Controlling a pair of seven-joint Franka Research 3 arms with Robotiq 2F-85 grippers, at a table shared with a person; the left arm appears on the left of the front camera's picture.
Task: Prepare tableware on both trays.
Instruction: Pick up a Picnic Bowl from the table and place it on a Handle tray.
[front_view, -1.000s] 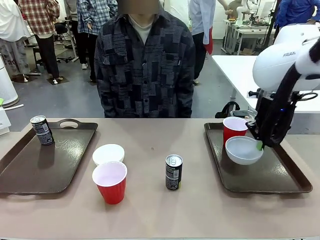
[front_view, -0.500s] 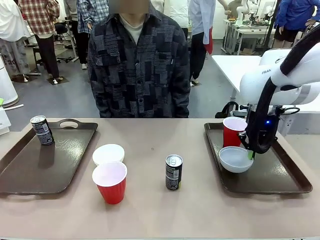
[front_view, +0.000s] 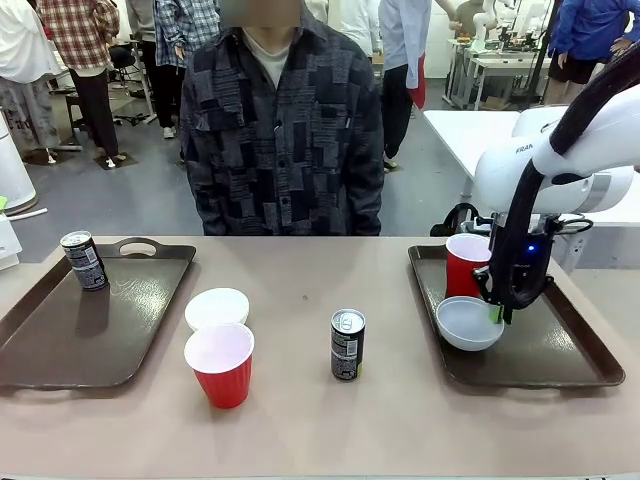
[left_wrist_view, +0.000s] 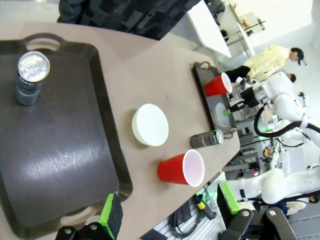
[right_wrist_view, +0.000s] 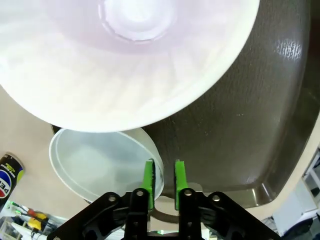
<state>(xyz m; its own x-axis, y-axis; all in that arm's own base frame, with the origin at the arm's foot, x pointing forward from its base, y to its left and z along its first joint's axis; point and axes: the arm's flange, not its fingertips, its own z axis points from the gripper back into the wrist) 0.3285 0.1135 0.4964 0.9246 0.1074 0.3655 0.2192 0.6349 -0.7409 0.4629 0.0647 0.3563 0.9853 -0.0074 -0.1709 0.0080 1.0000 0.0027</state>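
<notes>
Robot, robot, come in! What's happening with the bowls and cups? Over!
Right end effector open at bowl rim, over right tray. Left end effector open. Red cup close beside bowl.

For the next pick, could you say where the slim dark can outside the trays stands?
In the front view the slim dark can stands upright at the middle of the table, right of the red plastic cup.

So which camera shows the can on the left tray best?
The left wrist view: the can is large and close, silver top clear, upright on the left tray near a handle. The front view shows it smaller, at the tray's far corner.
</notes>
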